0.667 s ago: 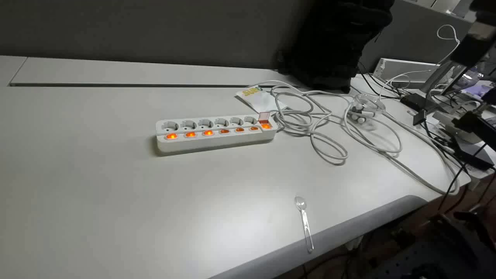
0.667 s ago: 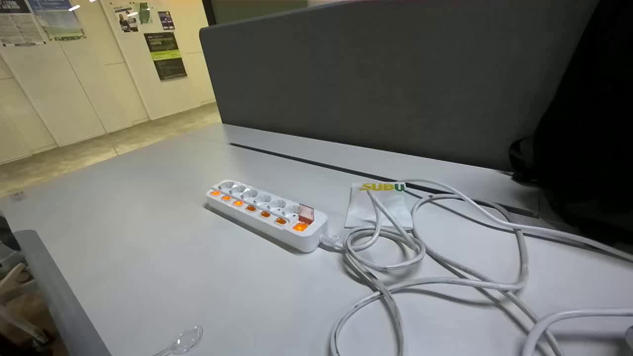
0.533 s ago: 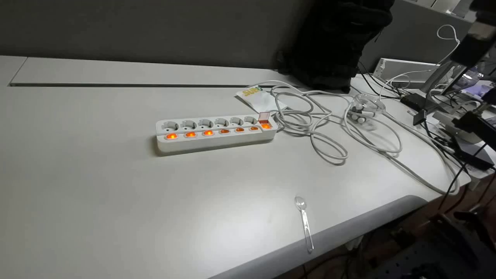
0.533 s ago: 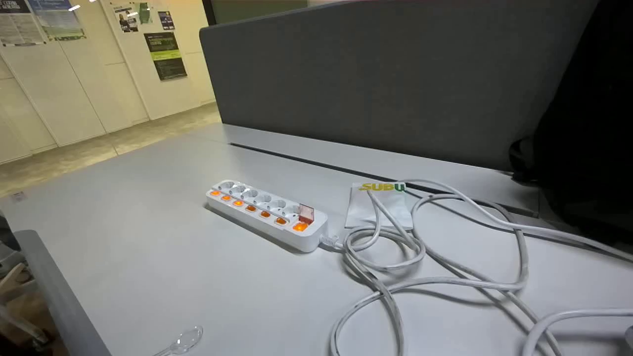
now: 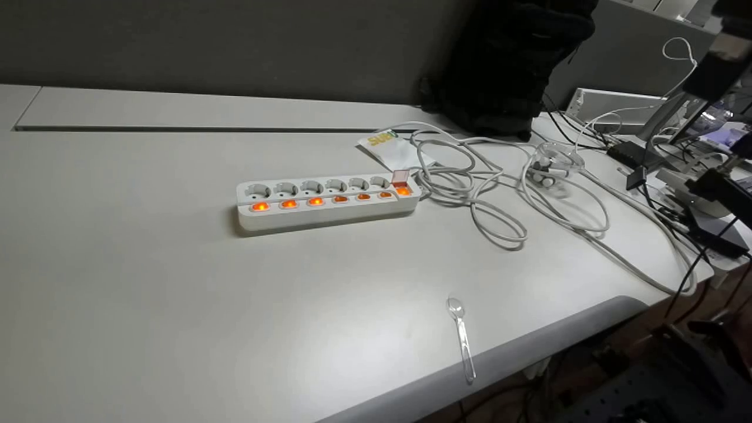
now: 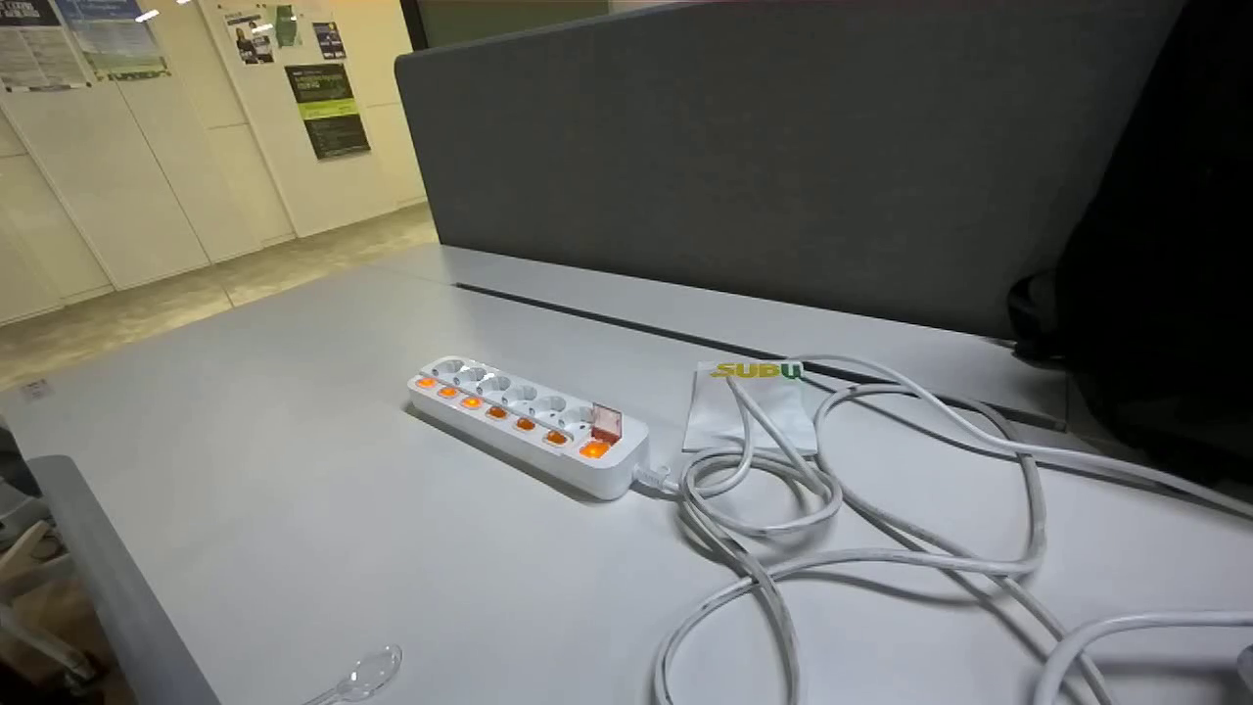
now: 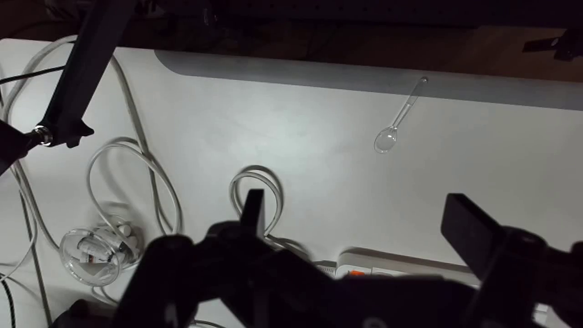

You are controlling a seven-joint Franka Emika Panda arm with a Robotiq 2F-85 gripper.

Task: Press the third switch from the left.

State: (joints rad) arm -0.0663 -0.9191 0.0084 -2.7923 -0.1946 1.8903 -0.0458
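1. Three lit rockers [image 5: 288, 204] sit together at the left end of the white power strip [image 5: 329, 217]; the third switch from the left [image 5: 316, 201] is the rightmost of them, with a dim rocker [image 5: 340, 199] just to its right, and in both exterior views nothing touches it
2. The strip's long axis runs left to right, roughly in line with the grey desk edge [image 7: 291, 71] on the near side; its cord [image 6: 881, 556] leaves from the right end, and the rockers line its near side
3. The gripper [image 7: 357, 212] shows clearly only in the wrist view, where the near side stands at the top; its fingers [image 7: 471, 232] are spread wide apart and hold nothing
4. That view catches mainly the strip's right end, with an orange patch [image 7: 356, 273] on it; the third switch is out of sight there, so its exact offset cannot be read
5. Most likely the switch lies far and left of the gap between the fingers, so the coming move probably calls for a shift that way, then down
6. Since the fingers part along the strip's own axis, drawing them together first seems wise; this wide, they would probably straddle the third switch and could catch another rocker
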